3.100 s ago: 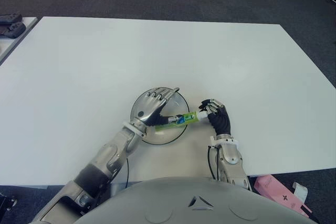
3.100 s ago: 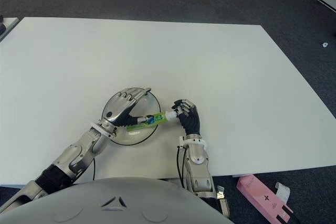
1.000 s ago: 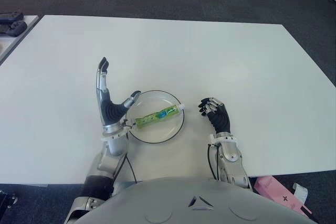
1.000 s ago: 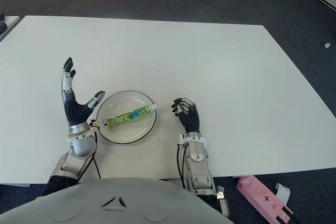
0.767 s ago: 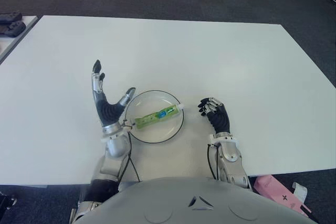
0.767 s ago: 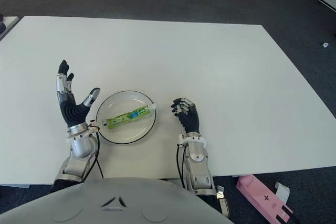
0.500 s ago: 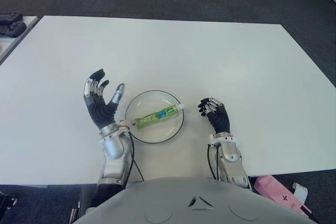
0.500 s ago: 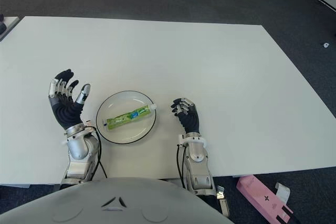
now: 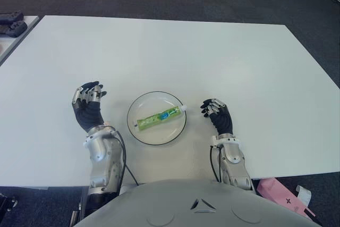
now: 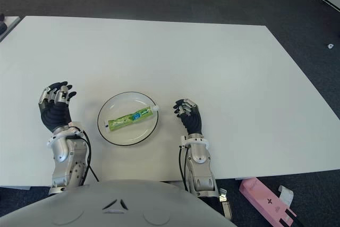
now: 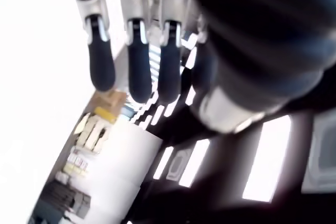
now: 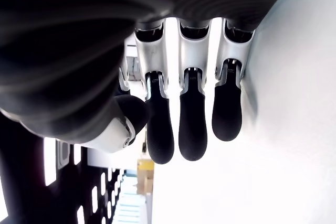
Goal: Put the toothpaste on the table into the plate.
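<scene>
A green toothpaste tube (image 9: 158, 117) with a white cap lies slanted inside the round glass plate (image 9: 159, 134) near the table's front edge. My left hand (image 9: 89, 98) stands upright to the left of the plate, apart from it, fingers curled and holding nothing. On the plate's right side my right hand (image 9: 213, 109) is also upright, a small gap from the rim. Its fingers (image 12: 191, 129) are bent over the palm with nothing in them. The left wrist view shows only the left hand's curled fingers (image 11: 134, 61) and no object.
The white table (image 9: 212, 51) stretches far behind the plate. A pink box (image 9: 281, 198) lies on the floor at the lower right. Dark devices (image 9: 10, 25) sit on a neighbouring table at the far left.
My left hand left the tube in the plate, drew back to the left and curled its spread fingers. The right hand kept its fingers bent and stayed put.
</scene>
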`<state>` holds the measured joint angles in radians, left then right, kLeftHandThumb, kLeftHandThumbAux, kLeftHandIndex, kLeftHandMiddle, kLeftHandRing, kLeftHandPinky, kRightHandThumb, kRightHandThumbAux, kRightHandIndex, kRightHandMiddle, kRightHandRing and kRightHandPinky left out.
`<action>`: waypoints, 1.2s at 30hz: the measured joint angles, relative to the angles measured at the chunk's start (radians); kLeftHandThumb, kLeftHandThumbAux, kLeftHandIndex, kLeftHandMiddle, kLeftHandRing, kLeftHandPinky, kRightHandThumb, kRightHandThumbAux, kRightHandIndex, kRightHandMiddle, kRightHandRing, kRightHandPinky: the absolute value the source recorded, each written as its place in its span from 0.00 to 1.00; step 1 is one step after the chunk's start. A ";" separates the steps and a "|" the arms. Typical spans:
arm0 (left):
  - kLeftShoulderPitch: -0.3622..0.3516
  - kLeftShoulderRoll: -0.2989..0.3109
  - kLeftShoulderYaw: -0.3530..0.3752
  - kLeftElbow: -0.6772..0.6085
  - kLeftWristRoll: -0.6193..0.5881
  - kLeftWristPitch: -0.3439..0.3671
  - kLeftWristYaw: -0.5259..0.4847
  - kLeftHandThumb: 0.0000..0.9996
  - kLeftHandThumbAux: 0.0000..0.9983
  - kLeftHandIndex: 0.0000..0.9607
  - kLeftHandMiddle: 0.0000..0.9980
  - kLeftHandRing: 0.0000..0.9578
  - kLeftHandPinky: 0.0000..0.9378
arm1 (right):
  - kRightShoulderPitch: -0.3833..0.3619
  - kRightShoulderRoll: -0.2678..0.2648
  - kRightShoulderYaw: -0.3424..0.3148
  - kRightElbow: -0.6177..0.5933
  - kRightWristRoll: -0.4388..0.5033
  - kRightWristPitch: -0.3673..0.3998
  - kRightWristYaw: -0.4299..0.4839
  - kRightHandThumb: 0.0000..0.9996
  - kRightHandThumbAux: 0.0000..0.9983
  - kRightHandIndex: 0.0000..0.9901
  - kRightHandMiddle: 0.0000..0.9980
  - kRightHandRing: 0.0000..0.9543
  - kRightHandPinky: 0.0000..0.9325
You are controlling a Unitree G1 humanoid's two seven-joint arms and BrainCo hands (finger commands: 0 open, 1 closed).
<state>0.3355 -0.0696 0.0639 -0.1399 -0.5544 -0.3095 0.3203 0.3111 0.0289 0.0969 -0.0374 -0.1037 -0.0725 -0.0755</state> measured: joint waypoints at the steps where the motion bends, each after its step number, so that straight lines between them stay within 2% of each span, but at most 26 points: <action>1: 0.000 0.000 0.017 0.004 -0.044 0.016 -0.027 0.71 0.72 0.45 0.48 0.50 0.54 | 0.000 0.000 0.000 0.000 0.000 0.000 0.000 0.71 0.73 0.44 0.53 0.57 0.58; 5: 0.001 0.000 0.088 0.046 -0.204 0.094 -0.163 0.71 0.72 0.45 0.48 0.51 0.54 | -0.001 0.000 -0.001 0.005 0.001 0.000 0.000 0.71 0.73 0.44 0.54 0.57 0.59; 10: 0.004 0.006 0.132 0.069 -0.254 0.165 -0.254 0.72 0.72 0.45 0.48 0.51 0.54 | -0.001 0.000 -0.002 0.007 0.006 -0.001 0.000 0.71 0.73 0.44 0.54 0.57 0.58; 23: -0.019 0.025 0.188 0.102 -0.236 0.301 -0.331 0.72 0.72 0.45 0.47 0.51 0.53 | -0.007 0.001 -0.002 0.016 0.011 -0.005 0.000 0.71 0.73 0.44 0.54 0.57 0.58; 36: -0.080 0.120 0.195 0.216 -0.165 0.364 -0.527 0.72 0.72 0.45 0.49 0.53 0.55 | -0.008 0.000 -0.002 0.024 0.010 -0.015 0.000 0.71 0.73 0.44 0.55 0.57 0.59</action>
<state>0.2555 0.0501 0.2594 0.0760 -0.7195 0.0542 -0.2069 0.3029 0.0285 0.0945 -0.0130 -0.0933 -0.0878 -0.0757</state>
